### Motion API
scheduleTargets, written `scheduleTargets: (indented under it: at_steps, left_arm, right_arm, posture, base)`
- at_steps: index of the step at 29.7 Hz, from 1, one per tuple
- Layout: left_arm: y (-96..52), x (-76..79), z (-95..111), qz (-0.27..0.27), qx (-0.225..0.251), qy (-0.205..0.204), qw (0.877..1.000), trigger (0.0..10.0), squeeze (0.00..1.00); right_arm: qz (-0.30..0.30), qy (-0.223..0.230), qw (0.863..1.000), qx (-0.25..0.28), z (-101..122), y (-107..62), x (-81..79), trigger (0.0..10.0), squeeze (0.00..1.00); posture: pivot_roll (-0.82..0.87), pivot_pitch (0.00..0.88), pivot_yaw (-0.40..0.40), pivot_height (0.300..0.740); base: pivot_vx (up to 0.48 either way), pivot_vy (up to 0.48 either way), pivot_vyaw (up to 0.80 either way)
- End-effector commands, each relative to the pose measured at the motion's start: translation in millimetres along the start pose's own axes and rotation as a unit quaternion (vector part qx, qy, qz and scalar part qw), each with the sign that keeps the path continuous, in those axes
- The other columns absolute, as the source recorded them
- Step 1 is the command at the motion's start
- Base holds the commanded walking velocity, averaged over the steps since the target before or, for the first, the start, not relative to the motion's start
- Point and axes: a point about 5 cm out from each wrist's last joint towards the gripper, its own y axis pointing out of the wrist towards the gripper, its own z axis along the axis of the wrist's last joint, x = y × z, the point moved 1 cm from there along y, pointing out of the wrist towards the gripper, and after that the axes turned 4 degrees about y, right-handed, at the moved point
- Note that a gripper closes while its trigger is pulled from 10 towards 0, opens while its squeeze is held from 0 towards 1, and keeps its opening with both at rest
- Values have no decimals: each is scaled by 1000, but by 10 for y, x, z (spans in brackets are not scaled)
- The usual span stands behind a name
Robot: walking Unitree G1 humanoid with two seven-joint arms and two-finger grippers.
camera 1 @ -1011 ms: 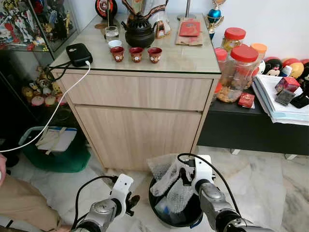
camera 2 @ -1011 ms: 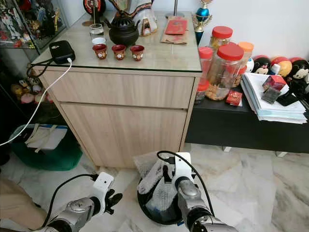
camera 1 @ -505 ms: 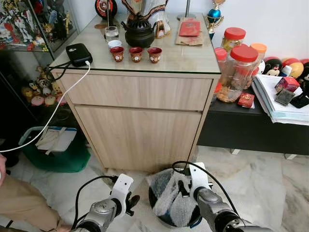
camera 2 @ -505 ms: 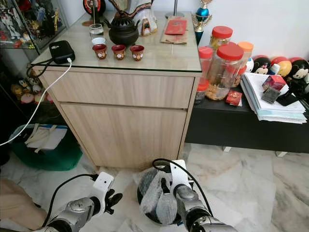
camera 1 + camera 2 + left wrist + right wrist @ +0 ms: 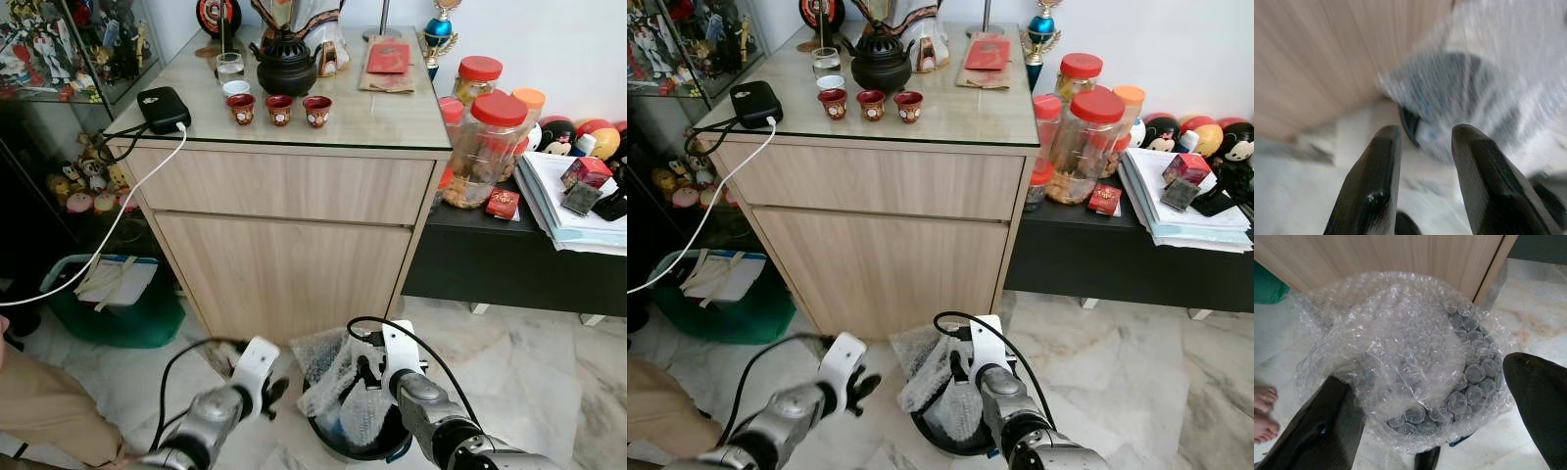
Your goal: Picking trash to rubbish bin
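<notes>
A black teapot (image 5: 285,63) and red cups (image 5: 278,109) top the wooden cabinet (image 5: 284,235).

**Glossy wrap, matt wood, polished stone**

The crumpled clear bubble wrap (image 5: 1415,367) is thin glossy plastic, its blisters catching light, heaped in the round black plastic bin (image 5: 387,452). The right claw (image 5: 1435,431) has smooth matt black fingers (image 5: 1327,431). The light wooden counter (image 5: 284,235) shows fine matt grain under a shiny glass top. The pale marble floor (image 5: 529,372) is polished and veined
</notes>
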Motion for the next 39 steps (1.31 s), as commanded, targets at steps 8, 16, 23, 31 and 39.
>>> scheduleTargets:
  at_steps: [8,16,23,31,39]
  left_arm:
    - [70,89,200,-50,27,19,998,10000,0]
    - [78,212,227,-107,39,14,993,10000,0]
    - [73,169,214,-97,27,51,994,10000,1000]
    - [75,141,274,-106,37,47,993,10000,1000]
    - [82,129,311,-113,36,59,991,10000,1000]
  right_arm:
    - [6,6,1000,21,115,6,3,10000,0]
    - [10,5,1000,25,133,6,3,10000,0]
    - [12,7,999,33,180,7,2,10000,0]
    - [15,10,999,43,234,9,-3,10000,0]
    - [16,10,999,47,267,8,8,10000,0]
  posture:
    - [60,64,-23,740]
    - [54,61,-22,740]
    - [45,38,-17,740]
    - [41,28,-14,740]
    - [34,26,-18,740]
  base:
    - [0,0,0]
    - [0,0,0]
    - [0,0,0]
    - [0,0,0]
    - [0,0,0]
